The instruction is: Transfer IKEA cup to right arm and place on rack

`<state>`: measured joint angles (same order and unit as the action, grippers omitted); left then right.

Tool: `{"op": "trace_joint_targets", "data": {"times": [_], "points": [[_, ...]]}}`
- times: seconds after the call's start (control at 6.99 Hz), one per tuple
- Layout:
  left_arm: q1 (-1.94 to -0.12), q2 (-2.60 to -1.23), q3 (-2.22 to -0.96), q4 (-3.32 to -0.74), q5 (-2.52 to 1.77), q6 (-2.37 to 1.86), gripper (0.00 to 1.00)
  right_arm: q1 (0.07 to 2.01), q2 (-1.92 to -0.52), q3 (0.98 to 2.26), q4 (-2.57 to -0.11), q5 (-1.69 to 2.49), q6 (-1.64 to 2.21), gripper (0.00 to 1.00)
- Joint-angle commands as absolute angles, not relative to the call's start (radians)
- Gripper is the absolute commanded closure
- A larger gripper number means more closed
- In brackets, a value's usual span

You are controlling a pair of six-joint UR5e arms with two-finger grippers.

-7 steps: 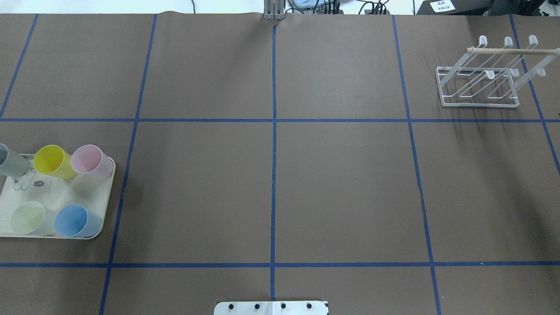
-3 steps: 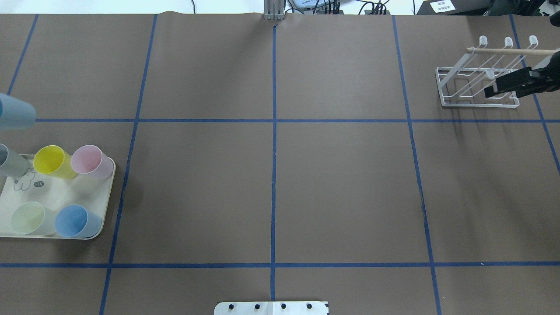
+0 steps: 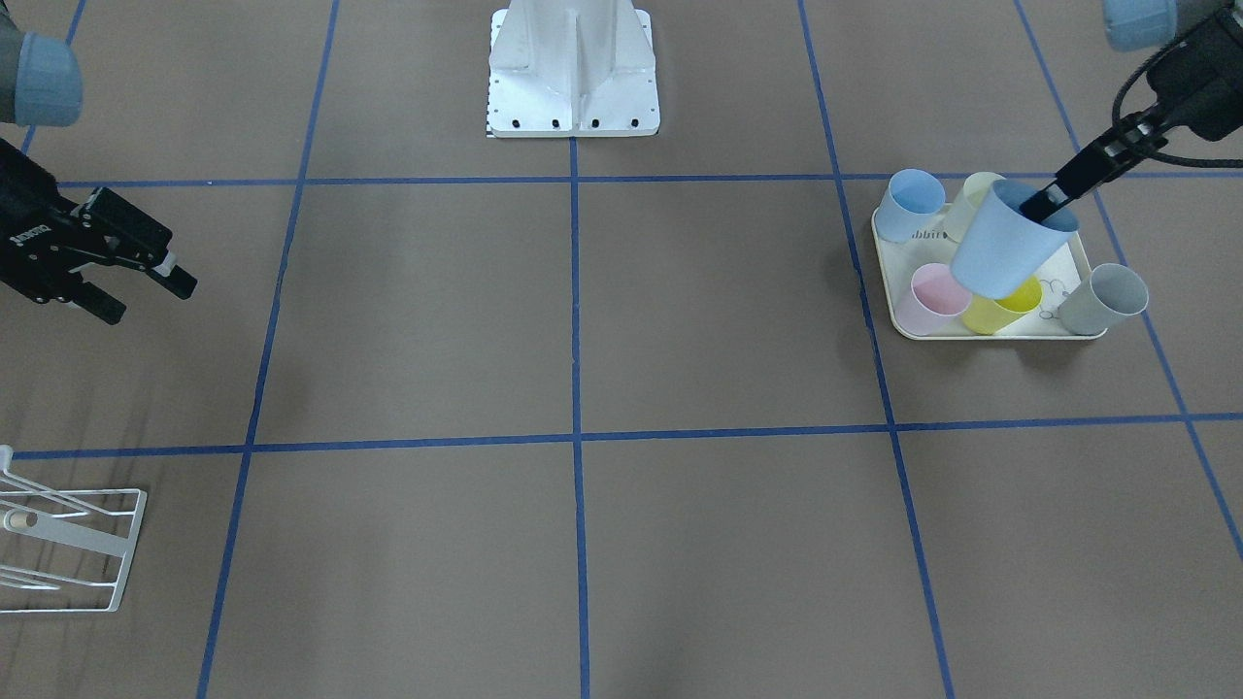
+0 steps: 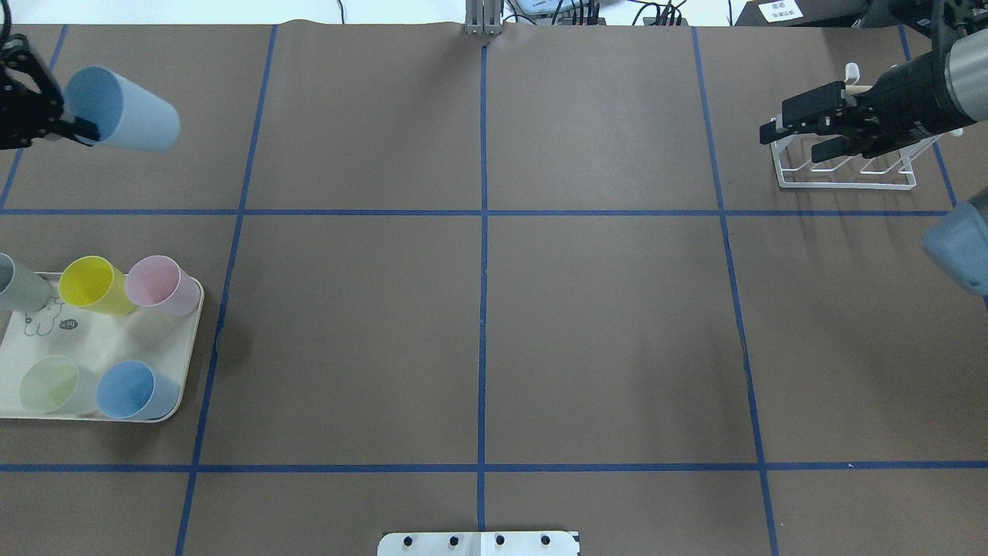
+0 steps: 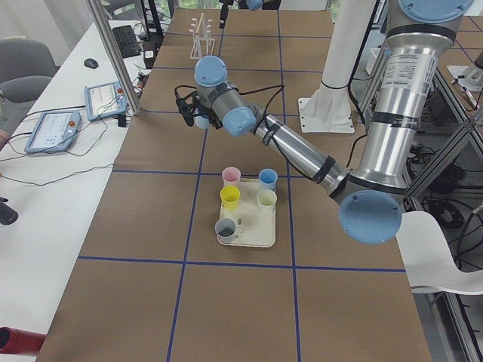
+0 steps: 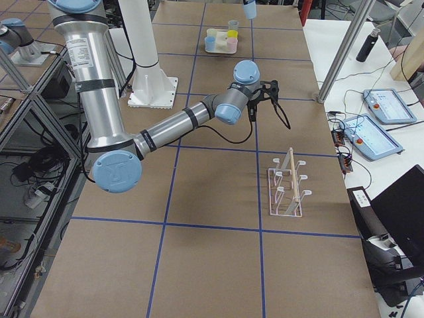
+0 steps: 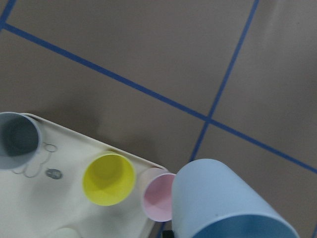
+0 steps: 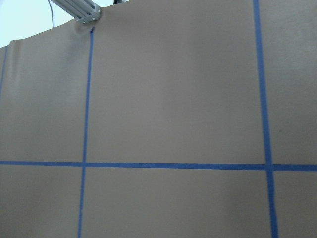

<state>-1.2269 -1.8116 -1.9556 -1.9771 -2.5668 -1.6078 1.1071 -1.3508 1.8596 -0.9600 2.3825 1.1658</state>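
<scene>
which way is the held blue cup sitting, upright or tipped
Tipped. The blue cup hangs in the air tilted far over, its mouth toward the left end effector gripping its rim, its base pointing away.

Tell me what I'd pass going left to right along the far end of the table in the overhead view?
First the left tool → the pale blue cup it holds → silver metal post → right tool.

text: none legible | tray (image 4: 100,340) print: too small to read

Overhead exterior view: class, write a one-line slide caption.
Left gripper holds a pale blue cup above the table; right gripper hovers open opposite.
</scene>
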Motion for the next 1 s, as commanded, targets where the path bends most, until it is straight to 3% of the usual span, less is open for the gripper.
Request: {"op": "trace_joint_targets", "data": {"times": [0.0,0.29,0.57,0.86], "points": [[-1.049,-1.946,-1.907,-2.196,-2.394,-1.959,1.00,1.025,-1.263,1.852,-0.809,2.375,1.421,0.00],[-0.857,-1.982,-1.867,-2.492,-2.084,-2.217,1.00,0.977,-1.188,1.850,-0.752,2.355,1.616,0.00],[-0.764,-2.021,-1.624,-3.077,-1.966,-2.439,1.00,0.930,-1.087,1.850,-0.736,2.353,1.765,0.00],[-0.665,-2.052,-1.537,-3.313,-1.748,-2.514,1.00,0.870,-1.036,1.848,-0.645,2.266,1.921,0.01]]}}
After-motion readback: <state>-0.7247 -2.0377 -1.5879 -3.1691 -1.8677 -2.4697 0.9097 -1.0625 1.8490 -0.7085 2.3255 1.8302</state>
